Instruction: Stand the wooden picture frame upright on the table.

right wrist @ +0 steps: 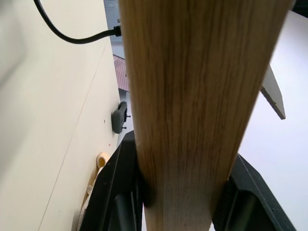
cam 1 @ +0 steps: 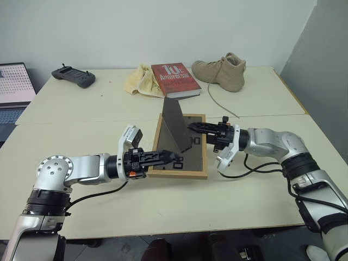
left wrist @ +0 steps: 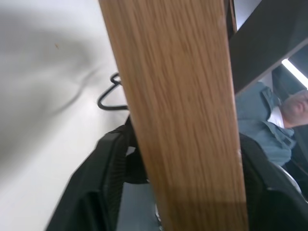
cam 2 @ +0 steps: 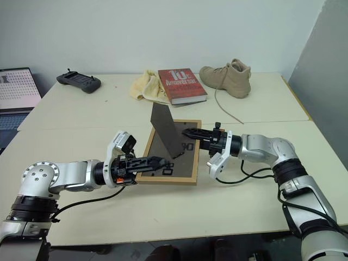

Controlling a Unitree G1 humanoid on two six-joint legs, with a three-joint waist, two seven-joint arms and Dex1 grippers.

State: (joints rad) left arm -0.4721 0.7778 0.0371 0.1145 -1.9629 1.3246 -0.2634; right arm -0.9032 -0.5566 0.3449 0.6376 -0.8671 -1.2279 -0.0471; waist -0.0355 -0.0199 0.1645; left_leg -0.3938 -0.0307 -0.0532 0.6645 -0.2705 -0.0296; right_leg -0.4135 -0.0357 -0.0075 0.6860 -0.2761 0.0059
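The wooden picture frame point(cam 1: 199, 163) lies flat with its dark grey back up at the middle of the table point(cam 1: 98, 114). Its fold-out stand point(cam 1: 174, 125) sticks up. My left gripper point(cam 1: 176, 159) reaches level over the frame's near left corner; its fingers point(left wrist: 101, 187) straddle the wooden rail point(left wrist: 183, 120) with a gap on one side, so it is open. My right gripper point(cam 1: 191, 127) comes in from the right over the frame. In the right wrist view its fingers point(right wrist: 120, 192) press on both sides of the rail point(right wrist: 192, 96), shut on the frame.
At the far side lie a red book point(cam 1: 175, 79), a yellow cloth point(cam 1: 140, 80), a tan boot point(cam 1: 223, 72) with a trailing lace, and a dark controller point(cam 1: 73, 76). A laptop point(cam 1: 13, 87) sits at the left edge. A person point(left wrist: 284, 115) shows in the left wrist view.
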